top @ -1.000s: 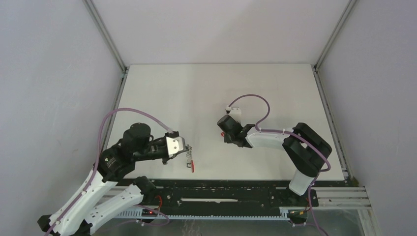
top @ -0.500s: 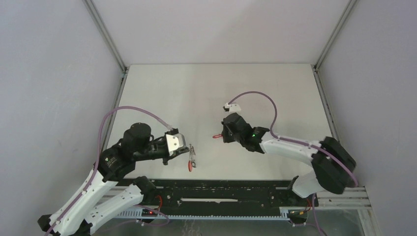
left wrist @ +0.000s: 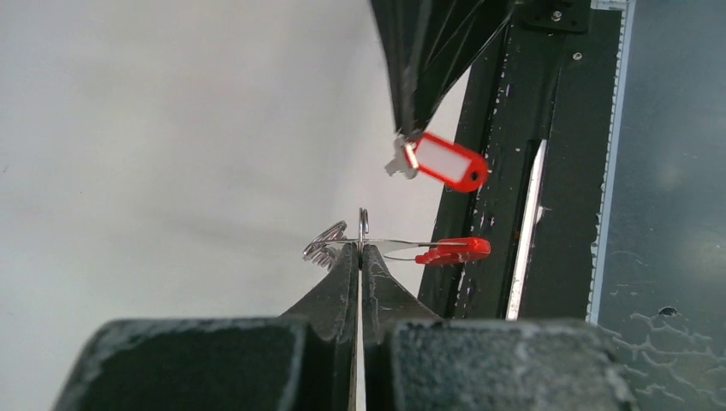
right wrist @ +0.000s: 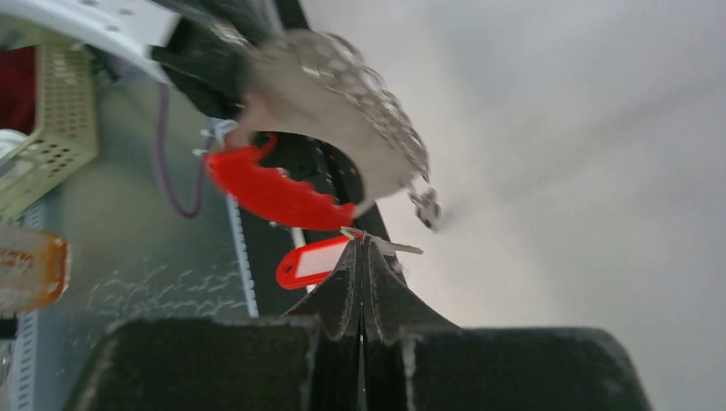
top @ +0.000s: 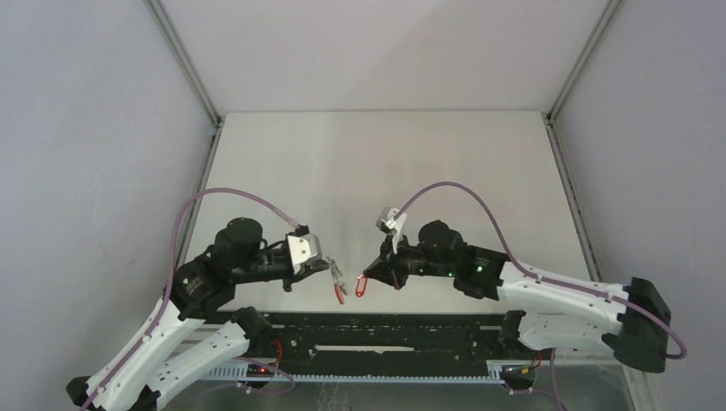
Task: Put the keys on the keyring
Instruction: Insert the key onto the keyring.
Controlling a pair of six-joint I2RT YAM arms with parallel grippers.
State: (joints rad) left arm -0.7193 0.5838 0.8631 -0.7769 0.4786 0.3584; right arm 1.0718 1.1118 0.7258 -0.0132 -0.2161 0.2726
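My left gripper (top: 329,267) is shut on the thin metal keyring (left wrist: 363,226). Small coiled rings (left wrist: 323,249) sit beside the tips, and the keyring's red strap (left wrist: 455,250) hangs to the right. My right gripper (top: 377,271) is shut on a small silvery key (right wrist: 399,248), which carries a red tag with a white label (right wrist: 310,262). In the left wrist view the right fingers (left wrist: 424,77) reach down from the top, with the key (left wrist: 398,163) and its tag (left wrist: 447,163) just above the keyring. The two grippers face each other, a short gap apart.
The black rail (top: 385,330) along the table's near edge lies just below both grippers. Purple cables (top: 231,195) arc over each arm. Grey walls enclose the white table (top: 385,163) on three sides.
The right arm has swung up and left toward the near edge, carrying the key and its red tag close to the left gripper. The left gripper has barely moved.
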